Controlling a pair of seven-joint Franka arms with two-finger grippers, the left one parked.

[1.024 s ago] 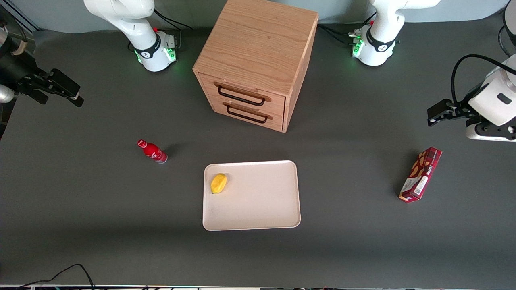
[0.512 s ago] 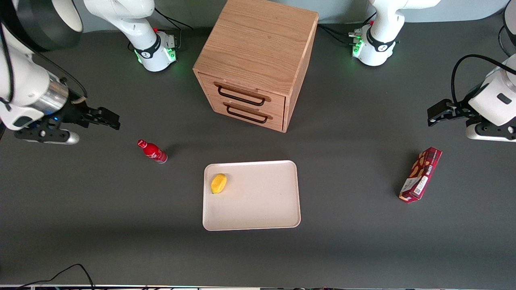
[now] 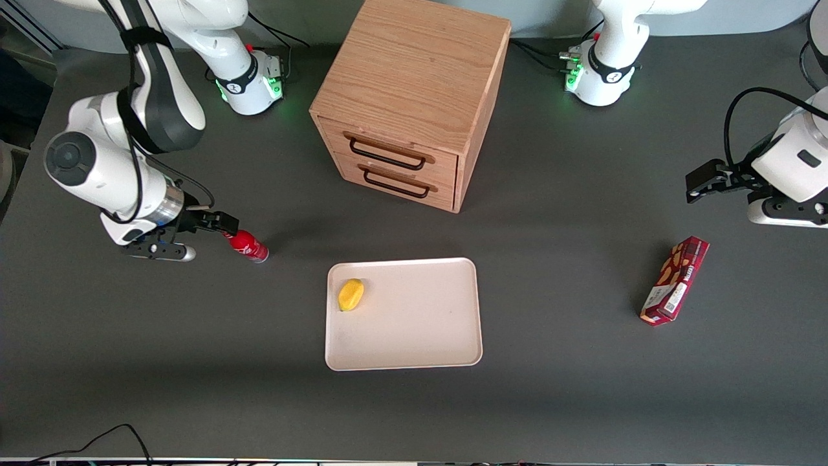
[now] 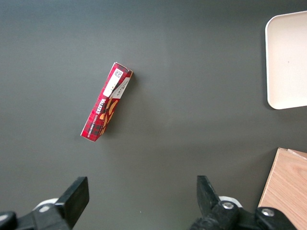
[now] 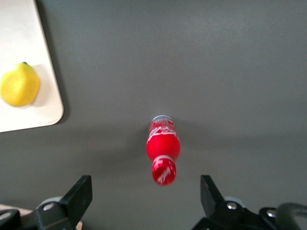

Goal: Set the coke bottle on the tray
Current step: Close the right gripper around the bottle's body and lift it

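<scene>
The coke bottle [image 3: 246, 244] stands upright on the table [image 3: 582, 388], well apart from the tray [image 3: 414, 336] and toward the working arm's end of the table from it, a little farther from the front camera than the tray's nearest corner. From the wrist camera I look down on its red cap [image 5: 163, 172], with my gripper [image 5: 146, 199] spread wide and the bottle [image 5: 163, 146] sitting between the two fingers [image 5: 79, 196], nothing touching it. To do this step well I judge I should come down so the pads meet the body below the cap, keep the bottle centred in the gap, and close gently, since a slim upright bottle will tip if one finger arrives first. In the front view the gripper [image 3: 223, 223] hangs right over the cap, the wrist pointing down and the forearm sloping up toward the arm's base. A lemon [image 3: 350, 294] lies on the tray in the corner closest to the bottle, so I would aim for the bare middle. The cabinet [image 3: 407, 97] stands farther from the front camera than the tray, and a snack box [image 3: 674, 280] lies toward the parked arm's end from the tray.
</scene>
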